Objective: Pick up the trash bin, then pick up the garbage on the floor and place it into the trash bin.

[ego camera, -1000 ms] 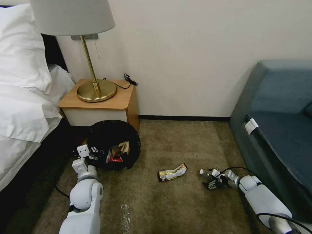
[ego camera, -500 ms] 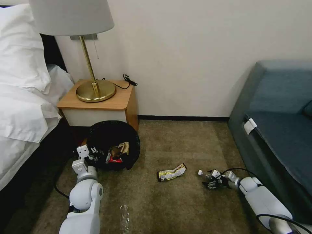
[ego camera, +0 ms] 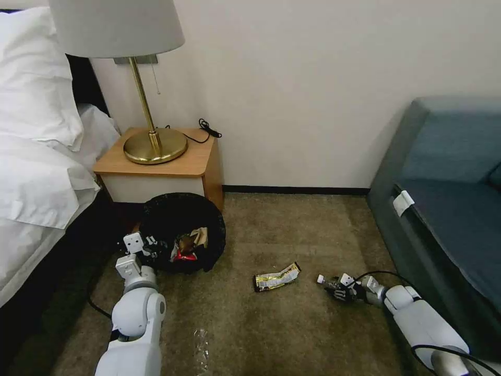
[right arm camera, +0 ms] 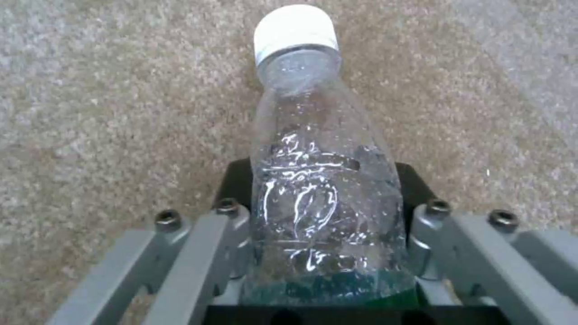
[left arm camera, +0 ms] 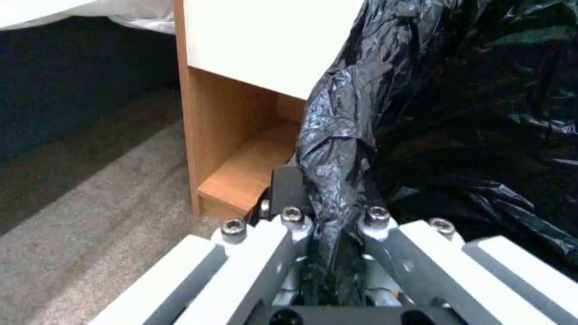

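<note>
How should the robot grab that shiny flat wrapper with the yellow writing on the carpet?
Probably by the raised, crinkled end of the wrapper, the end nearer the sofa, coming straight down from above. It lies flat on the carpet, so a sideways approach finds little to pinch. The right hand holds the bottle; the left hand holds the bin's liner.

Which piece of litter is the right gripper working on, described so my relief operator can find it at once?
Start at the blue sofa on the robot's right and drop to the carpet beside it, where the right gripper sits low. Between its fingers lies a small clear bottle on its side. Unlike the flat gold and white wrapper lying alone nearby, it is see-through with a white cap.
</note>
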Available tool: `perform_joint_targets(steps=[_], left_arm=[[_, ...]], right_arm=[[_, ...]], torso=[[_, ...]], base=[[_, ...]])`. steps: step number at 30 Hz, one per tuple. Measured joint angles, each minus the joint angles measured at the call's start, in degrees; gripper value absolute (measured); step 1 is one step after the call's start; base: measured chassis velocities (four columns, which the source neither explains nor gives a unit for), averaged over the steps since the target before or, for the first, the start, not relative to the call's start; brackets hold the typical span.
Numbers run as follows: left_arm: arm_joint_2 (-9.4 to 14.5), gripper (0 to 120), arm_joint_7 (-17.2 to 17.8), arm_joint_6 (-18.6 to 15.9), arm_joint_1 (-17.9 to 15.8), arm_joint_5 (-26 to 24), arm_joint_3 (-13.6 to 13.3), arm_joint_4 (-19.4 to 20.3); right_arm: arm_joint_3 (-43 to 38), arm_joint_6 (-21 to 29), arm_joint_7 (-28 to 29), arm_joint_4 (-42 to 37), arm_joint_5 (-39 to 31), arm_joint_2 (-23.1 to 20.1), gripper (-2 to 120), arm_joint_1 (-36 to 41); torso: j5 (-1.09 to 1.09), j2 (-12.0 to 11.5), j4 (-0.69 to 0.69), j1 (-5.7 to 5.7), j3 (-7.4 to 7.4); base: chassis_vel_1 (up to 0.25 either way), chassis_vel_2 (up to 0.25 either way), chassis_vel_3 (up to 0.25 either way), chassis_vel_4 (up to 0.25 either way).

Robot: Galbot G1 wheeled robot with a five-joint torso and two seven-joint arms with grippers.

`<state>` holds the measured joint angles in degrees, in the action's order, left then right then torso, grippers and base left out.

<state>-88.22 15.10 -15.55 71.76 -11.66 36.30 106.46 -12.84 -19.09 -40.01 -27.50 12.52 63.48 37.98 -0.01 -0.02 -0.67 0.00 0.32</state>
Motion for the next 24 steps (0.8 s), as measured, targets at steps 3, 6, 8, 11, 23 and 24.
perform_joint_targets(steps=[3, 6, 8, 11, 23, 24], left_arm=[[0.0, 2, 0.0, 0.0, 0.0, 0.0, 0.0, 0.0], [0.1, 2, 0.0, 0.0, 0.0, 0.0, 0.0, -0.1], [0.2, 2, 0.0, 0.0, 0.1, -0.1, 0.0, -0.1], [0.3, 2, 0.0, 0.0, 0.1, -0.1, 0.0, -0.1], [0.5, 2, 0.0, 0.0, 0.5, -0.3, 0.2, 0.0], [0.5, 2, 0.0, 0.0, 0.5, -0.3, 0.2, -0.1]], right_arm=[[-0.1, 0.1, 0.2, 0.1, 0.1, 0.0, 29, -0.1], [-0.2, 0.2, 0.3, -0.4, 0.0, -0.1, 29, 0.1], [-0.3, 0.4, 0.4, -1.9, -1.4, -0.6, 29, 0.7], [-0.2, 0.9, 0.5, -6.0, -5.8, -1.7, 29, 2.0], [0.7, -1.8, 4.6, -15.7, -15.0, 1.2, 29, 2.3], [1.8, -2.4, 7.5, -17.3, -16.3, 2.4, 29, 2.2]], torso=[[-0.01, 0.0, -0.01, 0.00, 0.00], [0.01, 0.0, -0.02, 0.00, 0.01], [0.05, 0.0, -0.01, 0.00, 0.02], [-0.01, 0.0, -0.05, 0.01, 0.02], [-0.02, 0.0, -0.03, 0.01, 0.01], [-0.02, 0.0, -0.03, 0.01, 0.01]], base=[[0.000, 0.000, 0.000, 0.000], [0.000, 0.000, 0.000, 0.000], [0.000, 0.000, 0.000, 0.000], [0.000, 0.000, 0.000, 0.000], [0.000, 0.000, 0.000, 0.000], [0.000, 0.000, 0.000, 0.000]])
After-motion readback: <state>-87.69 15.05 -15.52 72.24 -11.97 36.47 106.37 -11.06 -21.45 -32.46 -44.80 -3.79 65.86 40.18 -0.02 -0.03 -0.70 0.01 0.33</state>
